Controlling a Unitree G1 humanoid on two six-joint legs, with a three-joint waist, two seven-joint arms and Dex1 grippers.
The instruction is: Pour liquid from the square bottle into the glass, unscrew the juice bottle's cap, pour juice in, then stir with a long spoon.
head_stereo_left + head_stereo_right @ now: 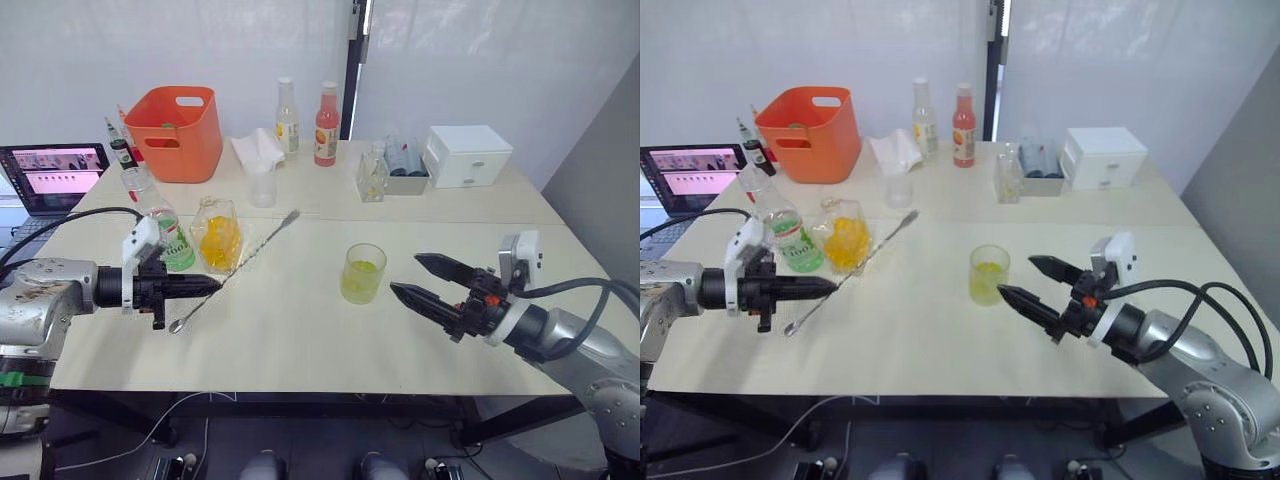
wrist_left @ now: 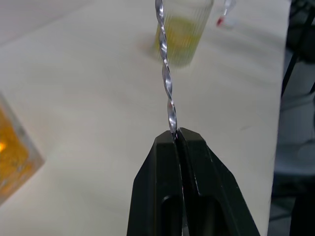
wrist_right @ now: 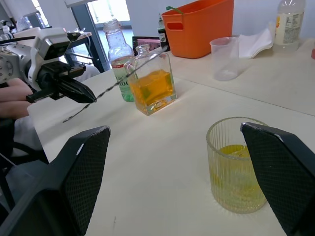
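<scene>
- Head view: the long spoon [image 1: 235,270] slants across the table, small bowl near-left and low, handle tip pointing far-right, its thin twisted silver shaft clamped in the left gripper [image 1: 205,286] at the left side.
- Behind it stand the square bottle [image 1: 218,236] with orange liquid and the juice bottle [image 1: 163,225], green print on its white label, not readable.
- The ribbed glass [image 1: 362,273], yellow-green liquid inside, sits mid-table; the right gripper [image 1: 415,279] hangs just right of it, jaws spread, holding nothing.
- Left wrist view: black fingers pinch the spiral shaft.
- Right wrist view: glass sits between wide-apart textured pads.
</scene>
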